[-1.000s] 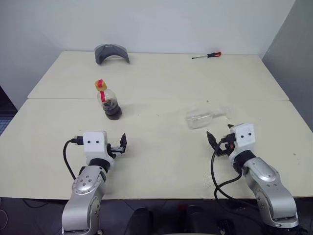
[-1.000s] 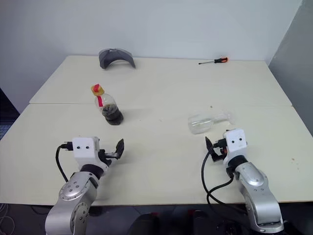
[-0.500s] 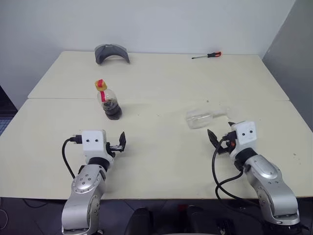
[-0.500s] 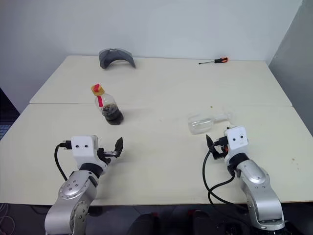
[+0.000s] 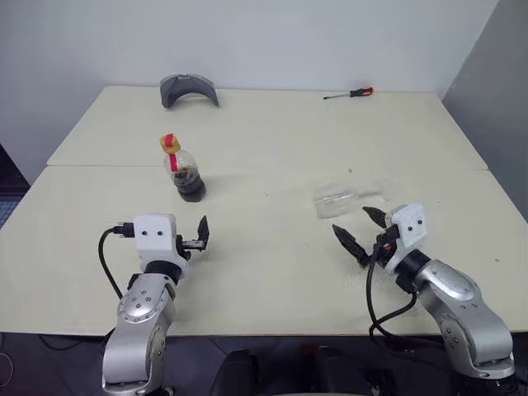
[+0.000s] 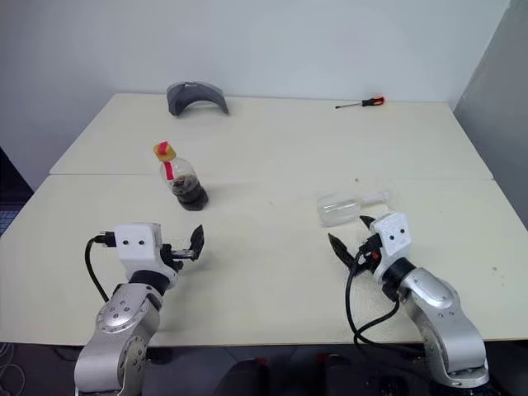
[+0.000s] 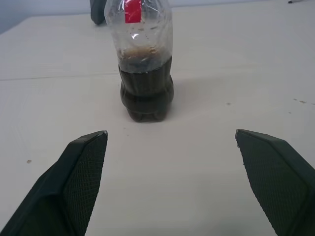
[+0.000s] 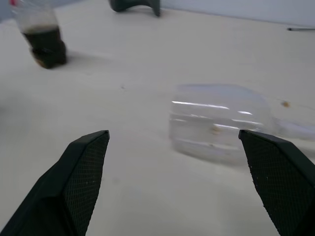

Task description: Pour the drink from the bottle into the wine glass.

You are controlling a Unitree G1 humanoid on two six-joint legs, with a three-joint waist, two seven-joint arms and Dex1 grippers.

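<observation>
Nearest, right gripper [image 5: 363,233]: jaws spread wide, empty, now swinging toward the wine glass [image 5: 345,199], which is lying on its side just beyond — needing righting before any pour. Left gripper [image 5: 200,237]: likewise gaping, empty, facing the bottle [image 5: 181,169], standing upright farther on, cap on, drink [image 7: 145,91] filling its lower part. Farthest: grey curved holder [image 5: 189,88] and red-handled screwdriver [image 5: 349,93], obstructing nothing.
</observation>
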